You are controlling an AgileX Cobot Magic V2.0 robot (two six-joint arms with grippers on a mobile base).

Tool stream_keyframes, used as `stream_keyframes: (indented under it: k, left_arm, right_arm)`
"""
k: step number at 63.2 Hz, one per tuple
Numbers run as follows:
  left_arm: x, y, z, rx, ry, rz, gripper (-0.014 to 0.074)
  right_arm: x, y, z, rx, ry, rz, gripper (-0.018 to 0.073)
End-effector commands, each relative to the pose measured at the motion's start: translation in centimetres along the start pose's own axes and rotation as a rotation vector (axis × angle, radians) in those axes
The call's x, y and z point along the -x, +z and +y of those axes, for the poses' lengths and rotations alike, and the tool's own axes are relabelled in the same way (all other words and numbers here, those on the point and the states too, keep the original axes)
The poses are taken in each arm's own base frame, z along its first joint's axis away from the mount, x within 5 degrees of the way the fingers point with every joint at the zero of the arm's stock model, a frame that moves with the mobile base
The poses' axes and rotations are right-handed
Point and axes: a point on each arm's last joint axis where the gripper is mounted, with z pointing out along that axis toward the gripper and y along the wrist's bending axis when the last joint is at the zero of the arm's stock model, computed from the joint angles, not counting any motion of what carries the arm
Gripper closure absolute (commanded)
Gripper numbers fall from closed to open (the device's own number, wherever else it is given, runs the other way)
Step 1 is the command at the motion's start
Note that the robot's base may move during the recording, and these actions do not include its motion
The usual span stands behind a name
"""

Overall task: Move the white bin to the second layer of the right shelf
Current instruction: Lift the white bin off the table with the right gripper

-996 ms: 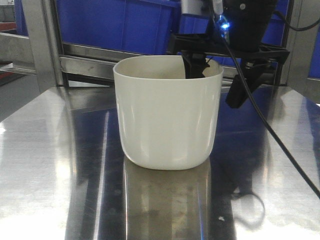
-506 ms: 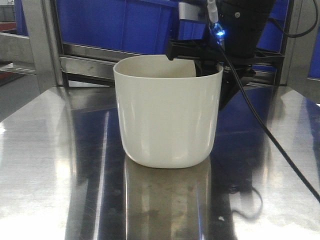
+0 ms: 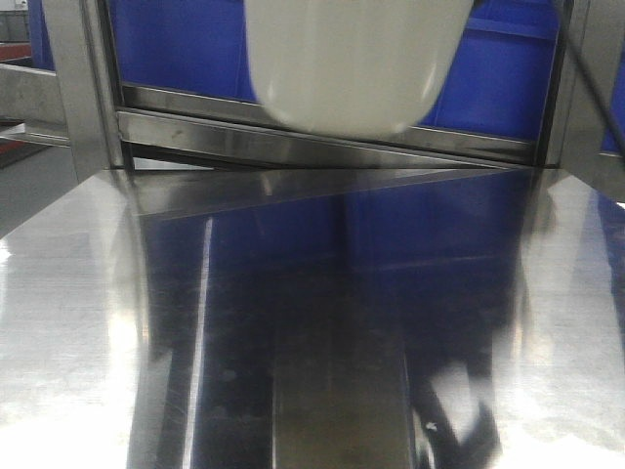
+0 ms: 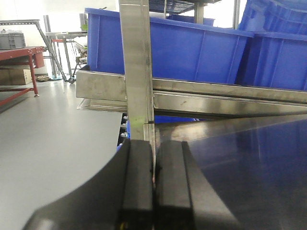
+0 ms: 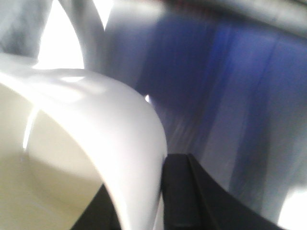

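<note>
Place: a warehouse or factory hall.
Storage: big blue crates (image 4: 192, 50) sit in a row on a steel rack (image 4: 136, 72).
Work surface: a shiny steel bench (image 3: 88, 342).
Floor: bare, smooth grey floor (image 4: 48, 139), with a red metal frame (image 4: 19, 52) further back.

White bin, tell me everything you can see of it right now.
The white bin is a cream-white, glossy, plastic-looking tub, smooth walls tapering to a rounded base. It hangs upright above the steel table, clear of it, in front of the blue crates; the front view cuts off its top. The blurred right wrist view shows its rounded rim, the right hand pinching the wall, one finger inside, one outside.
</note>
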Motion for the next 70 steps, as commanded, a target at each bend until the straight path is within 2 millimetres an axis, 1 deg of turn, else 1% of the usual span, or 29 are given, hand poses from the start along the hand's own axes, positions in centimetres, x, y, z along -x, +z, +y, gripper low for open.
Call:
stream_keyframes:
  k: [1,6,7,13,16,22,25,31,34,40,44,49,70]
  left_arm:
    - [-0.3,-0.1,0.0,0.005,-0.013,-0.067,0.0512]
    - [-0.3,-0.1,0.0,0.005,-0.013,-0.067,0.0512]
    - [-0.3,-0.1,0.0,0.005,-0.013,-0.067,0.0512]
    - [-0.3,-0.1,0.0,0.005,-0.013,-0.067,0.0512]
    - [-0.3,-0.1,0.0,0.005,-0.013,-0.067,0.0512]
    - [-0.3,-0.1,0.0,0.005,-0.013,-0.067,0.0512]
    - [-0.3,-0.1,0.0,0.005,-0.013,-0.067,0.0512]
    - [-0.3,-0.1,0.0,0.005,-0.013,-0.067,0.0512]
    - [-0.3,-0.1,0.0,0.005,-0.013,-0.067,0.0512]
    - [-0.3,-0.1,0.0,0.005,-0.013,-0.067,0.0512]
    - [-0.3,-0.1,0.0,0.005,-0.013,-0.067,0.0512]
    - [-0.3,-0.1,0.0,0.005,-0.013,-0.067,0.0512]
    - [-0.3,-0.1,0.0,0.005,-0.013,-0.067,0.0512]
  right_arm:
    - [1.2,-4.8,-0.4,0.017,-0.018,-0.25,0.0503]
    - [-0.1,-6.4,-1.2,0.013,-0.007,-0.324,0.0503]
    - [-0.4,-7.0,-1.4,0.012,-0.005,-0.342,0.0503]
    - [-2.5,-8.3,-2.7,-0.018,0.016,-0.386,0.0503]
    - [-3.7,-9.4,-3.5,-0.042,0.03,-0.41,0.0503]
    - [-5.9,-10.6,-5.0,-0.101,0.064,-0.423,0.0503]
    - [-7.2,-11.5,-5.6,-0.131,0.081,-0.441,0.0503]
    - [-9.7,-12.4,-6.6,-0.187,0.111,-0.455,0.0503]
    - [-10.8,-13.0,-6.8,-0.204,0.12,-0.473,0.0503]
    - [-12.9,-13.4,-7.1,-0.228,0.132,-0.484,0.0503]
    - [-13.8,-13.6,-7.0,-0.226,0.13,-0.494,0.0503]
    - [-14.3,-13.7,-7.0,-0.226,0.131,-0.499,0.0503]
    - [-14.4,-13.9,-6.9,-0.225,0.129,-0.509,0.0503]
